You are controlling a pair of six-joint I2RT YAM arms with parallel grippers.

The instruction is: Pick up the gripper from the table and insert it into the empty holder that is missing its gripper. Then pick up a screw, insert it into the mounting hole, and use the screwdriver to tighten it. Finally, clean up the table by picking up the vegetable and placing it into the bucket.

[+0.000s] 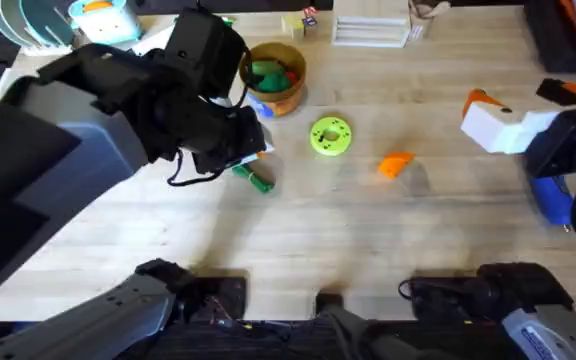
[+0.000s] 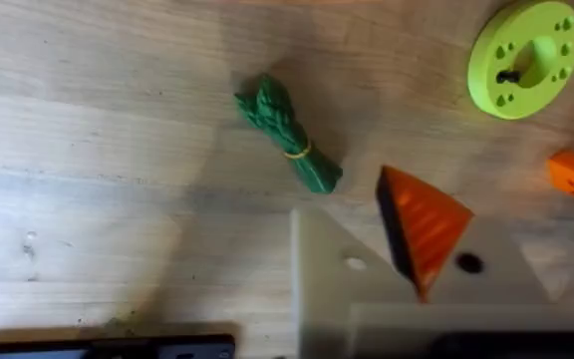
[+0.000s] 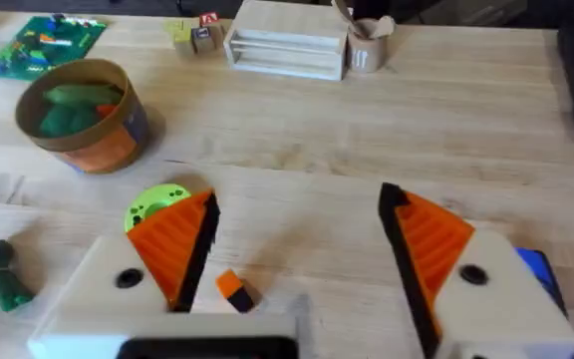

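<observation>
While the right claw gapes, ribbed orange wedge gripper lies on woodgrain.

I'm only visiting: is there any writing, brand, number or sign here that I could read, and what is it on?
Nothing reads clearly.
Small wooden cube with coloured faces at the table's far edge: a red mark, perhaps "A", too small to be sure.
Flat green printed board: coloured patches, too blurred to read.
Pale sticker-like patch on the dark arm base at the lower right: any print is blurred, unreadable.
</observation>
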